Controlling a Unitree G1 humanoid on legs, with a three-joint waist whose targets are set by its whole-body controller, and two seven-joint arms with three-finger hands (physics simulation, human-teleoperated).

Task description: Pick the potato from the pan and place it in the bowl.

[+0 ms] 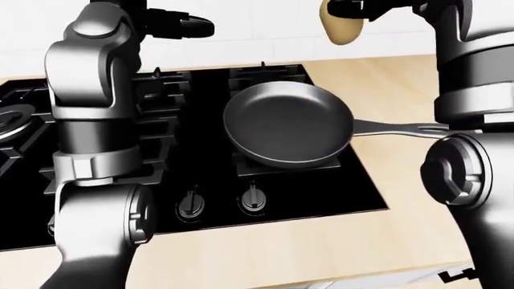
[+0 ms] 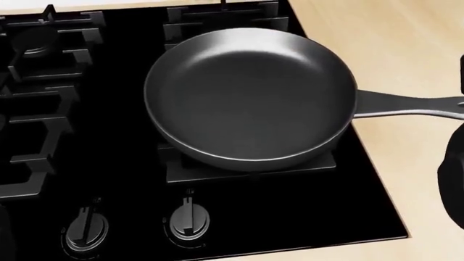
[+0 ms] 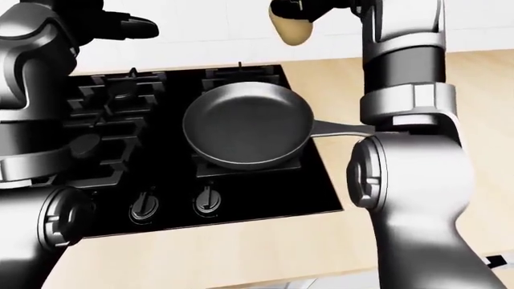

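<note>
The dark pan (image 2: 250, 98) stands empty on the black stove (image 2: 72, 136), its handle (image 2: 406, 104) pointing to the right of the head view. The tan potato (image 1: 340, 27) hangs high above the pan at the top of the left-eye view, held in my right hand (image 1: 354, 11), whose black fingers close on its top. It also shows in the right-eye view (image 3: 289, 30). My left hand (image 1: 181, 25) is raised at the upper left, empty, fingers extended. No bowl shows in any view.
The stove has burner grates (image 2: 43, 109) at the left and knobs (image 2: 187, 220) along its lower edge. A light wood counter (image 2: 413, 49) runs to the right and below the stove. A white wall (image 1: 265, 30) lies at the top.
</note>
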